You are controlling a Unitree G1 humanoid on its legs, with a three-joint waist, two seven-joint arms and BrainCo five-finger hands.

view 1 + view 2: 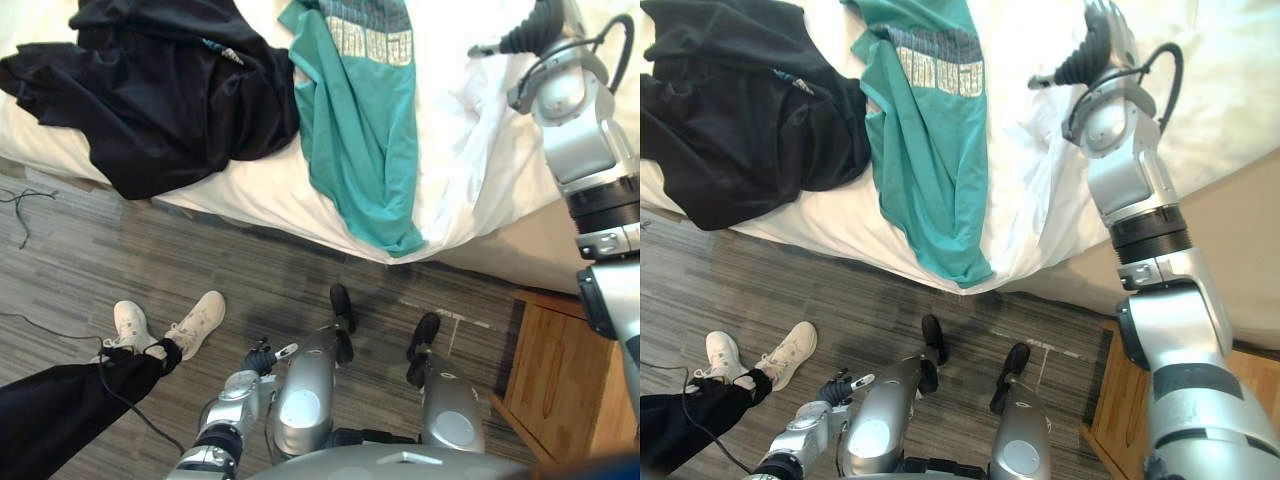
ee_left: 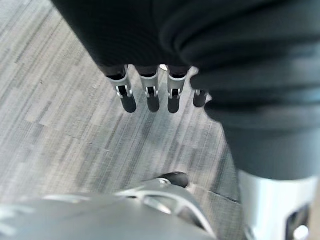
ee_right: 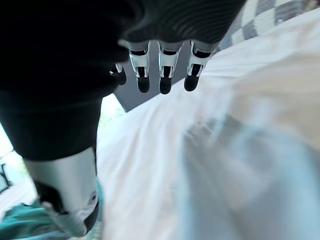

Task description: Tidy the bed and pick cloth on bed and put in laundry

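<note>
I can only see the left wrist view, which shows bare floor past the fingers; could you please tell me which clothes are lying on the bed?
Observer: A black garment and a teal shirt lie side by side on the white bed. The shirt's lower end drapes over the near edge.
Operator: Thank you. Could you also tell me where the right hand is?
Observer: The right hand is over the bed to the right of the teal shirt. Its fingers are straight and hold nothing.
</note>
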